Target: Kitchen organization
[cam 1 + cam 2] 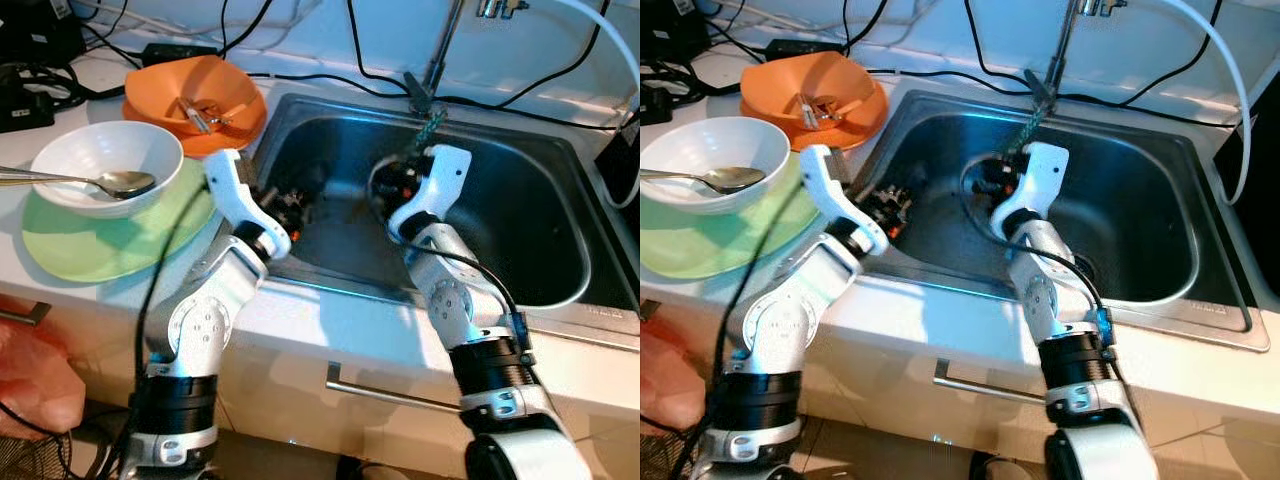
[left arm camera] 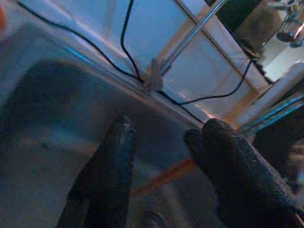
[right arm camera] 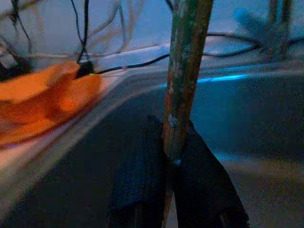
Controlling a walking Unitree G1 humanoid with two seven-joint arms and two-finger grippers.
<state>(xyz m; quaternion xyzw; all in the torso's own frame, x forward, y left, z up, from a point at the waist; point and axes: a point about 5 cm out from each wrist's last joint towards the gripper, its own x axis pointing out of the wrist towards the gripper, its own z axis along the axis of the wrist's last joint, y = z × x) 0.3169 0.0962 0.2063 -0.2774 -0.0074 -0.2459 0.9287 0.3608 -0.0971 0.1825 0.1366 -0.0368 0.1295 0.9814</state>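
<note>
Stick (image 3: pixel 183 71) upright in right gripper (image 3: pixel 172 161).

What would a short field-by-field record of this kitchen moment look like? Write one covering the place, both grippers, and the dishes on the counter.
place: steel sink set in a white counter
right gripper: above the sink, fingers shut on a thin greenish stick that stands upright
left gripper: above the sink at its left side, fingers open, holding nothing
orange bowl: on the counter by the sink's left corner, utensils inside
white bowl: on a green plate, with a spoon in it
cables: black, along the back wall
</note>
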